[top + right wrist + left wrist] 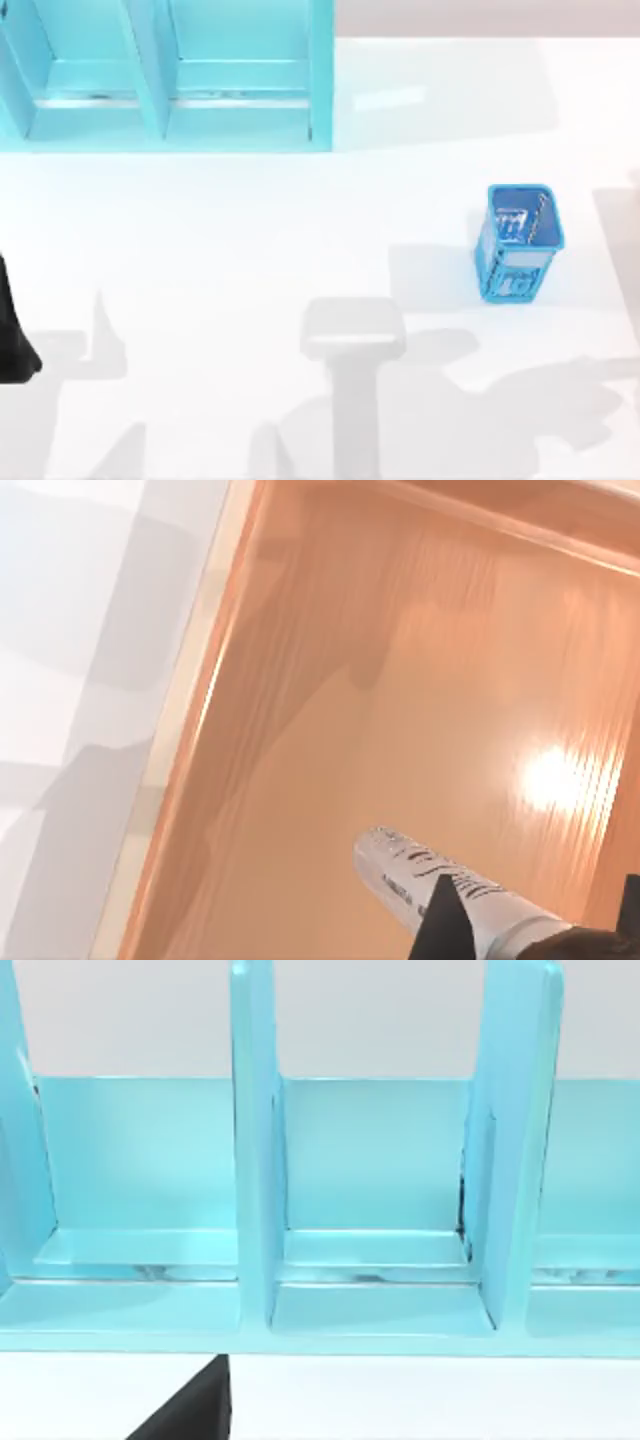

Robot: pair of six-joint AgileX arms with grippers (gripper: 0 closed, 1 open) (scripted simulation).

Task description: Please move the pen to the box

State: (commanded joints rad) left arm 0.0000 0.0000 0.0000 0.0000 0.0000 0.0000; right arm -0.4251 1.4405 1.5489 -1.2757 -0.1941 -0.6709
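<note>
In the right wrist view the pen [425, 878] shows its white-grey barrel with black lettering, its end hanging over the inside of the box [420, 700]. The box is an orange-brown wooden tray with a pale rim. My right gripper [538, 922] is shut on the pen, a dark finger on each side of the barrel. The pen's cap is hidden behind the gripper. My left arm [12, 340] is parked at the table's left edge, and a black part of it [190, 1412] shows in the left wrist view.
A small blue mesh cup [520, 242] stands on the white table at the right. A cyan shelf unit with upright dividers [170, 70] occupies the back left; the left wrist view faces its compartments [380, 1210].
</note>
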